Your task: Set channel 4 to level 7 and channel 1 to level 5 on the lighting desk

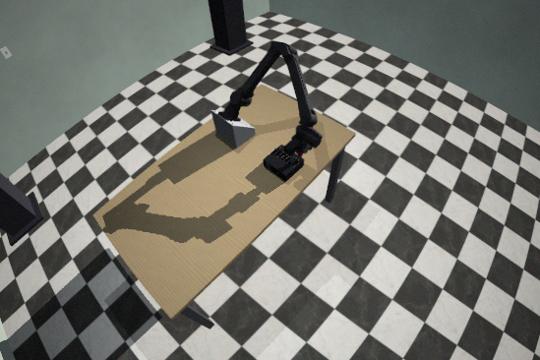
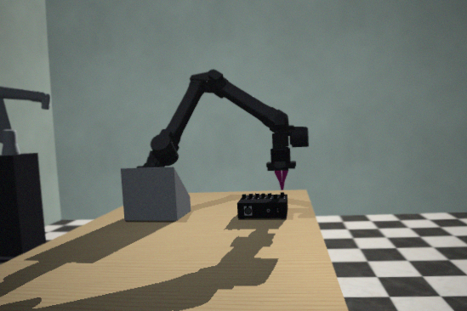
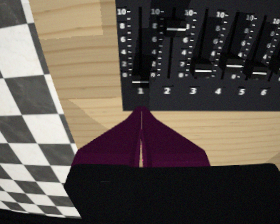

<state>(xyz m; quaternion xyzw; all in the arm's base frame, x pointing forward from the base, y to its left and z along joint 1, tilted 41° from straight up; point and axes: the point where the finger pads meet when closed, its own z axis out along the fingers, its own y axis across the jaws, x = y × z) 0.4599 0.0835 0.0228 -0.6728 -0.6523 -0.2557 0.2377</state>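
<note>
Black lighting desk [image 2: 262, 206], 1 unit w/ 7 faders, sits mid-right on wooden desk [image 2: 155, 272]. 1 end effector [image 2: 281, 185] hangs above its right end, pinched narrow, holding nothing. Checkered floor [image 1: 425, 197], green walls [image 2: 367, 85].

The wooden table [image 1: 189, 256] on the checkered floor [image 1: 425, 221] carries the arm's grey wedge-shaped base [image 1: 232, 129] and, near its edge, the black lighting desk [image 1: 283, 162].

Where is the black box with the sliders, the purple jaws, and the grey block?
lighting desk [image 2: 262, 210], exterior view, its front panel.
gripper [image 2: 281, 187], exterior view, tip of the shut purple jaws.
grey block [image 2: 148, 195], exterior view, its front face.
</note>
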